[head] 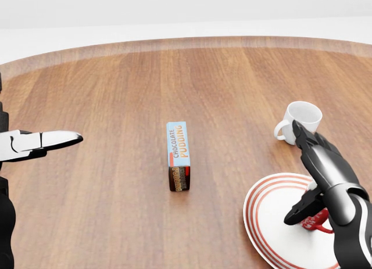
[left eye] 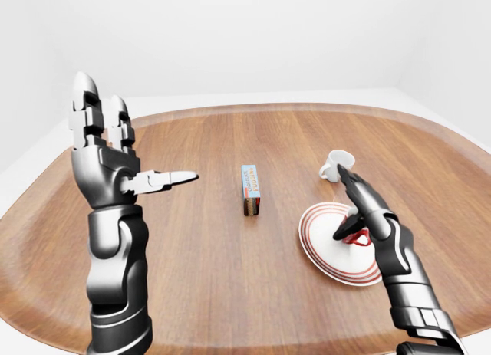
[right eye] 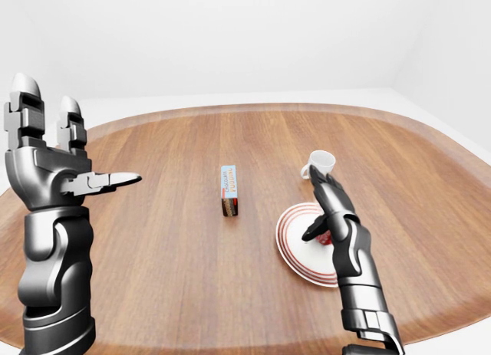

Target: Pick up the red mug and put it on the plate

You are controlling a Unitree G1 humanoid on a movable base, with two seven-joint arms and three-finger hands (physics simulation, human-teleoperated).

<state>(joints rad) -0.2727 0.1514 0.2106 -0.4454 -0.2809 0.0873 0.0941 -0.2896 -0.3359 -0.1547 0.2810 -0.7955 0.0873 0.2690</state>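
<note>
- Red mug (head: pixel 314 221): only a small red patch shows, sitting on the plate's white centre at about 4 o'clock in the head view; the right hand hides most of it.
- Wooden table (left eye: pixel 230 294): large, rounded, brown grain, filling most of every view; all items rest on it.
- Left hand (left eye: pixel 107 159): raised upright at 9 o'clock in the left-eye view, fingers (left eye: pixel 86 102) straight up, thumb pointing toward 3 o'clock; spread wide, nothing in it, well apart from every object.
- Right hand (head: pixel 325 176): reaching in from 5 o'clock, above the plate and over the red mug; fingers extended toward 11 o'clock, thumb curled down beside the mug. Whether it grips the mug cannot be told.
- Plate (head: pixel 267 222): white with red concentric rings, at 4 o'clock in the head view, partly cut off by the bottom edge.
- White mug (head: pixel 302 119): upright, handle toward 9 o'clock, just beyond the plate at 12 o'clock of it, near the right fingertips.
- Chocolate pudding box (head: pixel 178 155): narrow, blue top with brown end, standing near table centre, between the two hands.
</note>
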